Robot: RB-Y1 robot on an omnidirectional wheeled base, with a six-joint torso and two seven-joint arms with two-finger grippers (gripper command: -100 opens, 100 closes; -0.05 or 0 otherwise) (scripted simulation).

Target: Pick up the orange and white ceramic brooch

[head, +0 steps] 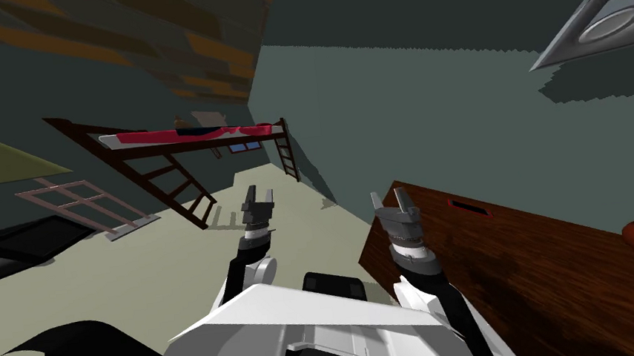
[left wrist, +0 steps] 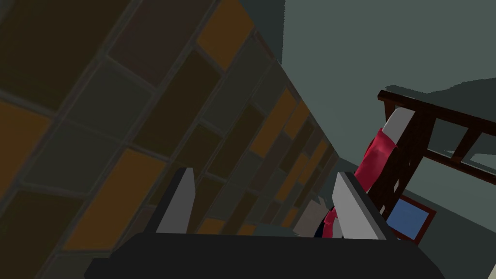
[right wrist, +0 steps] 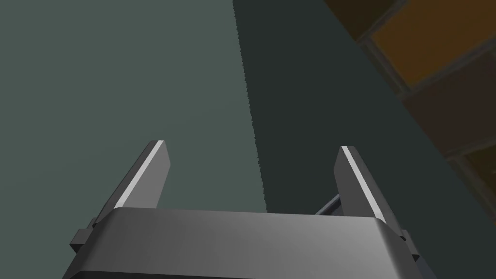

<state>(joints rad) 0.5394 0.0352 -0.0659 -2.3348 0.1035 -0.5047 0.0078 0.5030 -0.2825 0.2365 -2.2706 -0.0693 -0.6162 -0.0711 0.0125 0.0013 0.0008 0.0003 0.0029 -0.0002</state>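
Both arms up front: left gripper (head: 260,192) and right gripper (head: 388,195) spread wide, empty. Right one near corner of brown wooden table (head: 512,269)

Dim, flat light; jagged-edged shadows cross the grey-green wall (head: 451,119), and room lines splay toward corners.

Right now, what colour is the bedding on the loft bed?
The bedding is red; the head view shows it best.

Dark wooden table (head: 515,291) blocks right; open floor (head: 170,278) left.
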